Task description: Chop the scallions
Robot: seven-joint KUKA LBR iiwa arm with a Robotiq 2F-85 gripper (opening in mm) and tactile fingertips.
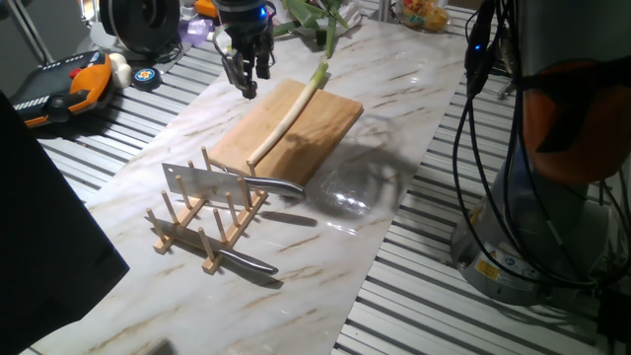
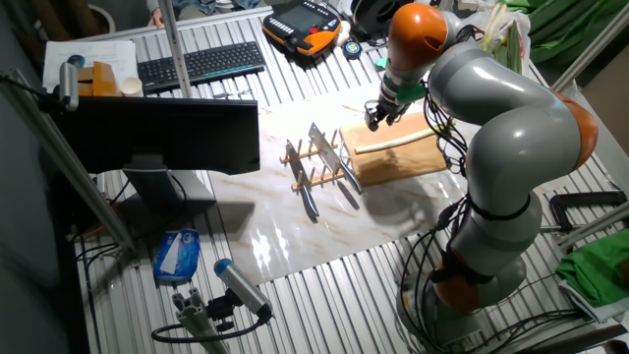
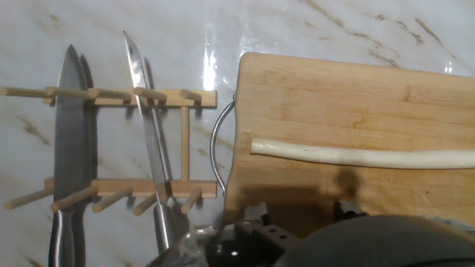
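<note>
One long scallion (image 1: 288,120) lies diagonally on the wooden cutting board (image 1: 325,128), white end toward the rack and green tops (image 1: 325,25) hanging past the far edge. In the hand view its white stalk (image 3: 356,156) runs across the board (image 3: 334,96). My gripper (image 1: 246,79) hovers above the board's far-left corner, a little left of the stalk and touching nothing. It is open and empty. In the other fixed view my gripper (image 2: 377,118) hangs just beyond the board (image 2: 408,162).
A wooden peg rack (image 1: 202,232) stands in front of the board and holds a cleaver (image 1: 202,182) and a knife (image 1: 246,262). In the hand view both blades (image 3: 70,126) (image 3: 145,126) rest in the rack (image 3: 185,141). Glare and shadow lie on the marble by the board's near-right corner.
</note>
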